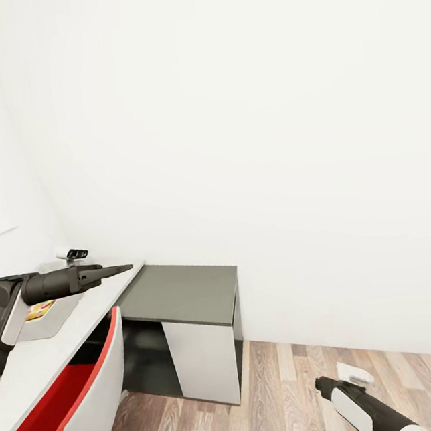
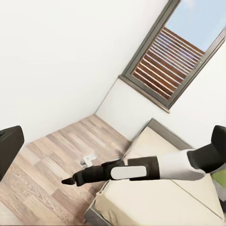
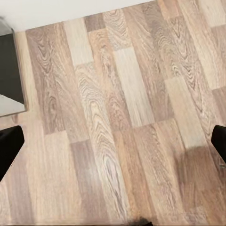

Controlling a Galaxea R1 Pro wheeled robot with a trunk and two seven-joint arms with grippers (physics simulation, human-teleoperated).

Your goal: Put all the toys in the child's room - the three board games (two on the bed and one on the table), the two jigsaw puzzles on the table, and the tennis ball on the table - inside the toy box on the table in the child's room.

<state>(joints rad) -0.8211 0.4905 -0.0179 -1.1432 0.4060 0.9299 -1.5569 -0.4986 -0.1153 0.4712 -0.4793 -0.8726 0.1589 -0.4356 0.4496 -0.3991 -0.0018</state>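
One toy box (image 1: 50, 323) in sight, lower left of the head view, sitting on the light grey table (image 1: 31, 363) top near the wall. Something yellow and red (image 1: 39, 309) pokes up inside it, too small to tell which toy.

The left gripper (image 1: 118, 270) hangs just above the box with its fingers wide open, nothing in them. One red-and-white chair (image 1: 84, 407) is tucked against the table's front edge. The dark lower desk section (image 1: 181, 294) ends mid-frame; right of it is open wood floor (image 1: 291, 395).

Right gripper (image 2: 69, 180) is low over that floor, looks open and empty. One bed (image 2: 160, 197) at lower right of the left wrist view.
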